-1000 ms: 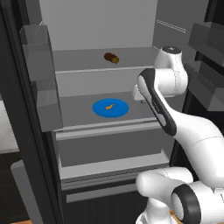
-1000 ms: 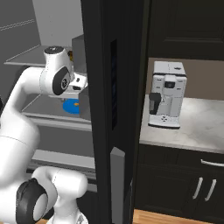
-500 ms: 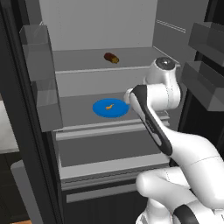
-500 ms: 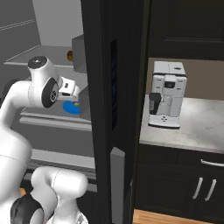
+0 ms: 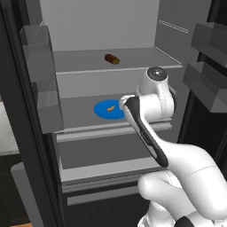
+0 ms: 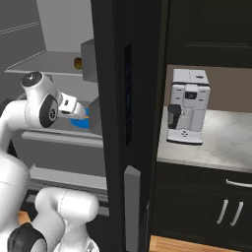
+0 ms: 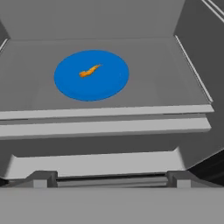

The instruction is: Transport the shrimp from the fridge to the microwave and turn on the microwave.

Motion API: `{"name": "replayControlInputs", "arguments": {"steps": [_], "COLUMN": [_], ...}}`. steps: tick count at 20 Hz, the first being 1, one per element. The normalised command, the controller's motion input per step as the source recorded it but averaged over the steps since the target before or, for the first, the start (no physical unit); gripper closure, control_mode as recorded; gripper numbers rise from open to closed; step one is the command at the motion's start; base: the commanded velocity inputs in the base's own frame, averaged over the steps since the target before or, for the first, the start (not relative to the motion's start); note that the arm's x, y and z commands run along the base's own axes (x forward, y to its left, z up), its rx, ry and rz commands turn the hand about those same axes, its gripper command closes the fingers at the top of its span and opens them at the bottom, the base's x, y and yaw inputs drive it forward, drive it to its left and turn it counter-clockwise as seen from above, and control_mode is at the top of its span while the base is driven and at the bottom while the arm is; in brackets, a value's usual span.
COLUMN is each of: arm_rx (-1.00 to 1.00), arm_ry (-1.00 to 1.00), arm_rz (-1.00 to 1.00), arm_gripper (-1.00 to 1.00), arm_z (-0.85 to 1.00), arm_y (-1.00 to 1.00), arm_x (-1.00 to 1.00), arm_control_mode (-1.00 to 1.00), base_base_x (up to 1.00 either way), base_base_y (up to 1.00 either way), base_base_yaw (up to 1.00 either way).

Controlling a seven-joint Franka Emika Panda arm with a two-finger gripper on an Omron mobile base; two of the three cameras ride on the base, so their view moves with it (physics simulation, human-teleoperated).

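Hand view looks into the fridge [image 7: 192, 61]: the shrimp [image 7: 89, 71] lies near the middle of the blue plate [image 7: 109, 85] on a grey shelf. The jaws stand wide apart, empty, short of the plate.

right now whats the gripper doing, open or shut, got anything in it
Gripper: open and holding nothing; its fingertips stand wide apart, short of the shelf edge. The shrimp lies untouched on the blue plate.
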Motion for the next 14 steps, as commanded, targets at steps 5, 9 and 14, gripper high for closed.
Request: {"name": "replayControlInputs", "arguments": {"steps": [5, 9, 14], "arm_rx": [0.00, 0.00, 0.00], "arm_ry": [0.00, 0.00, 0.00], "arm_rz": [-0.05, -0.06, -0.01], "arm_gripper": [-1.00, -1.00, -1.00], "arm_z": [-0.05, -0.13, -0.17], "arm_y": [0.24, 0.13, 0.08], "arm_x": [0.00, 0.06, 0.17], "arm_control_mode": [-1.00, -1.00, -1.00], "base_base_x": [0.00, 0.00, 0.00], "base_base_y": [0.00, 0.00, 0.00], "base_base_yaw": [0.00, 0.00, 0.00]}}
